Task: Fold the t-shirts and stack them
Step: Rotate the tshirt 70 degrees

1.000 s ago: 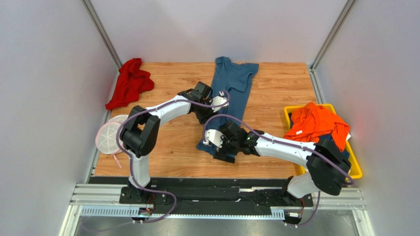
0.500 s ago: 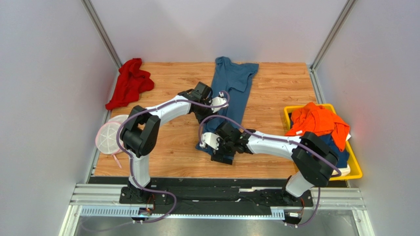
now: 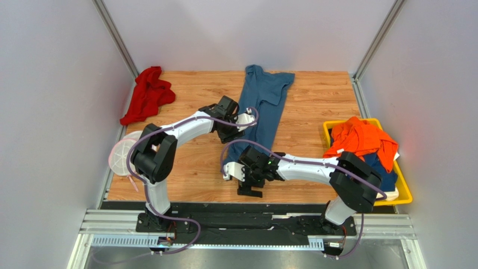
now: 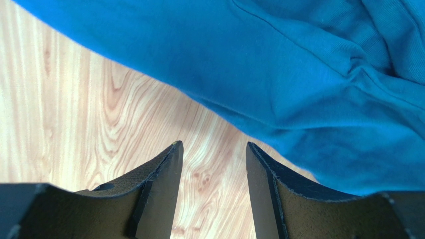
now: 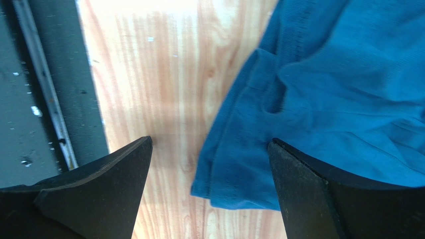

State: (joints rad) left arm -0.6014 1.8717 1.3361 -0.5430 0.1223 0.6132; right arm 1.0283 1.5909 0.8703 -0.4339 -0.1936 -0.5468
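Note:
The slate-blue t-shirt lies stretched lengthways on the wooden table, its collar at the far end. My left gripper is open and empty. It hovers low over bare wood at the shirt's left edge, and the left wrist view shows the cloth just beyond the fingertips. My right gripper is open wide at the shirt's near hem. In the right wrist view the folded hem corner lies between the spread fingers, not gripped. An orange t-shirt lies on a navy one in the yellow bin.
The yellow bin stands at the right edge. A crumpled red cloth lies at the far left corner. The round white-and-pink mesh disc sits at the left edge. The table's near edge and a black rail lie just below the right gripper.
My right gripper has moved toward the near edge and slightly left, off the shirt to its hem corner. My left gripper has shifted a little left, off the cloth.

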